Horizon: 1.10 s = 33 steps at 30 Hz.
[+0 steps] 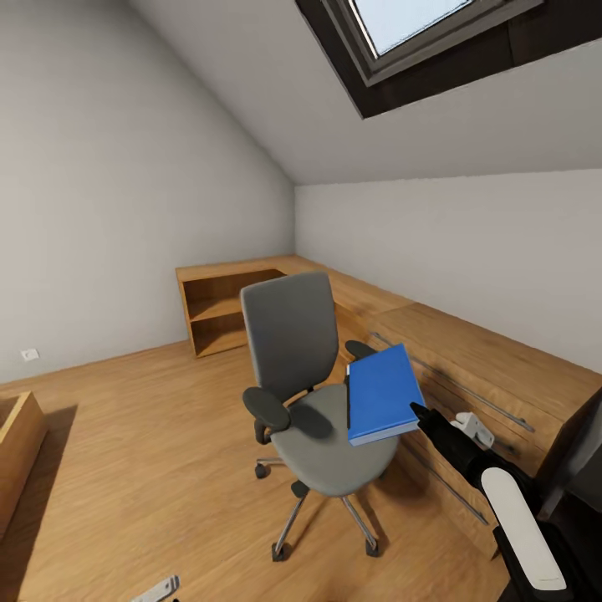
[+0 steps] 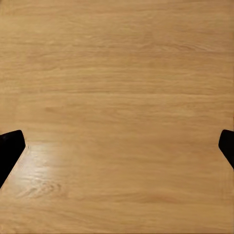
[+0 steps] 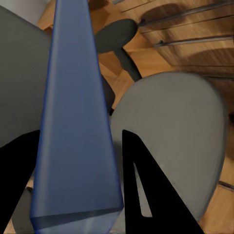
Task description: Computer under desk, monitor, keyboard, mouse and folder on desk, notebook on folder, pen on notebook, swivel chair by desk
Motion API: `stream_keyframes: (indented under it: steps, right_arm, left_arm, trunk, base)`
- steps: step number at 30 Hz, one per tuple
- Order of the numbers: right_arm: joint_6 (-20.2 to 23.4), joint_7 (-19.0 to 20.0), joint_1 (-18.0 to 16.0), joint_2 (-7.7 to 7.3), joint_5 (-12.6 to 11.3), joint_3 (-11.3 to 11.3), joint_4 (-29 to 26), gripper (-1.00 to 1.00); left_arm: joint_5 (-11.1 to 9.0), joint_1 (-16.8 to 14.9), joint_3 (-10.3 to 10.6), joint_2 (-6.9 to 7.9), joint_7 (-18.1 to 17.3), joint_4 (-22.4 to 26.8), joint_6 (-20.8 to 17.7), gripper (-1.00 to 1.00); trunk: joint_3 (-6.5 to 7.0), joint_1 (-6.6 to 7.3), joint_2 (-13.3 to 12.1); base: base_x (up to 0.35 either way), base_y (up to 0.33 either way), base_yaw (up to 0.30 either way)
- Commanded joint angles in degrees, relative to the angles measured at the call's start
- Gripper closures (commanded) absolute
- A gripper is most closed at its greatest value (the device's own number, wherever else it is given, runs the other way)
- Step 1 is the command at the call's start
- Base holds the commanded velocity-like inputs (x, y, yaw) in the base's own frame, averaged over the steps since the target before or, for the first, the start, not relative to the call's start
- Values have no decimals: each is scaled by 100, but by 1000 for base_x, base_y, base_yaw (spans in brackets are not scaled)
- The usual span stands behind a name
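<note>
Above the swivel chair (image 1: pixel 322 401), the right gripper (image 1: pixel 420 414) held the blue folder (image 1: pixel 382 393) by its near edge, fingers (image 3: pixel 146 195) closed on either face, its long axis running away from the wrist toward the chair back. The folder looked clear of the seat. The left gripper (image 2: pixel 117 151) hung wide apart over bare floor (image 2: pixel 117 73).

Head view high, overlooking swivel chair (image 1: pixel 322 401), right wrist close above its seat, left wrist facing floor (image 2: pixel 117 97)
</note>
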<state>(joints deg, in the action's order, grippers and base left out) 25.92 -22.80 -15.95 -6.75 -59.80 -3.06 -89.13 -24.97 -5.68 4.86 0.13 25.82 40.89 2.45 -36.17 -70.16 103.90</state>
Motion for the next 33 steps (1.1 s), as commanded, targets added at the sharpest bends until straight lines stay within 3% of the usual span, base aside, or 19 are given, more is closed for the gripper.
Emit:
stream_keyframes:
  steps: [1,8,16,30,33]
  right_arm:
    - [18,-49,-5,-1,-52,-2,-12,100]
    - [16,-49,-4,-2,-50,-8,-9,100]
    - [10,-41,-5,-2,-49,-9,43,100]
    - [9,-41,-5,-1,-49,-3,70,100]
    - [9,-41,-5,-2,-50,-5,64,100]
  left_arm:
    - [-58,-4,32,8,17,-5,26,-100]
    - [-53,-4,40,5,-13,-120,28,-100]
    - [-53,-4,41,-5,-15,-141,31,-100]
    - [-66,-4,41,0,-15,-153,36,-100]
    - [-56,-4,45,-12,-15,-433,36,-100]
  trunk:
    - [-6,1,3]
    - [-6,1,3]
    - [-6,1,3]
    - [245,309,-558]
    - [299,375,-679]
  base:
    - [-85,308,0]
    - [-124,285,-21]
    - [-45,59,-209]
    - [-2,2,-68]
    - [0,0,0]
